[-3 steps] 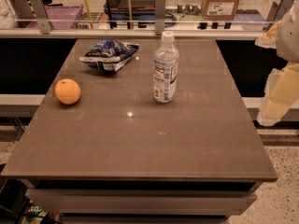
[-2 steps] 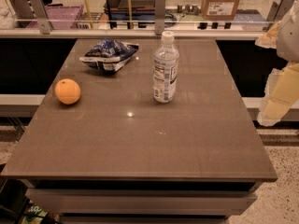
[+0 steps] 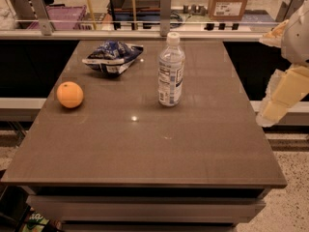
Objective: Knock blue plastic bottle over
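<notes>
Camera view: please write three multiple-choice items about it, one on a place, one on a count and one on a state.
1. Where is the gripper relative to the table?
A. over its middle
B. beyond its right edge
C. behind its far edge

2. How many things are on the table?
A. one
B. three
C. five

3. The bottle is:
A. upright
B. on its side
C. held by the gripper

Answers:
1 B: it hangs right of the edge, off the table.
2 B: orange, bag and bottle.
3 A: it stands cap up.

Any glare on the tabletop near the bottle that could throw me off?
Camera view: one small bright glint on the table, front-left of the blue plastic bottle; lighting warm and dim; the gripper hangs pale at the right edge, off the table.
</notes>
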### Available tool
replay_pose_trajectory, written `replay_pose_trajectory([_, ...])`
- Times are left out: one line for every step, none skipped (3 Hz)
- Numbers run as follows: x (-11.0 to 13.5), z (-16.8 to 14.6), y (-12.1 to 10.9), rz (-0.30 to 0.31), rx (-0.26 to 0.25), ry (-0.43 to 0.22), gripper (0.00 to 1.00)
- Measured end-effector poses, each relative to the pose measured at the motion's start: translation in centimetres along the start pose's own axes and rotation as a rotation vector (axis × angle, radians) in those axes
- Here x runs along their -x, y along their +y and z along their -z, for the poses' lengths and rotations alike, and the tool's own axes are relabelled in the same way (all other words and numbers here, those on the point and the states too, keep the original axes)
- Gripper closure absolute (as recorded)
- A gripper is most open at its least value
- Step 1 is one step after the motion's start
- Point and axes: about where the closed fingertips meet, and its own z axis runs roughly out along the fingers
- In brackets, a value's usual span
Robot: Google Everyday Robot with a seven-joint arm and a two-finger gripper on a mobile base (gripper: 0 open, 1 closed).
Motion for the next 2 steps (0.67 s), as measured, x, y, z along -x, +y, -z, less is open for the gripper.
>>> replay_pose_trajectory([1.2,-0.9,-1.7,-0.029,-0.034,-0.136,0.00])
replay_pose_trajectory([3.2,-1.8,-3.1,-0.071,-0.017,-0.310,0.00])
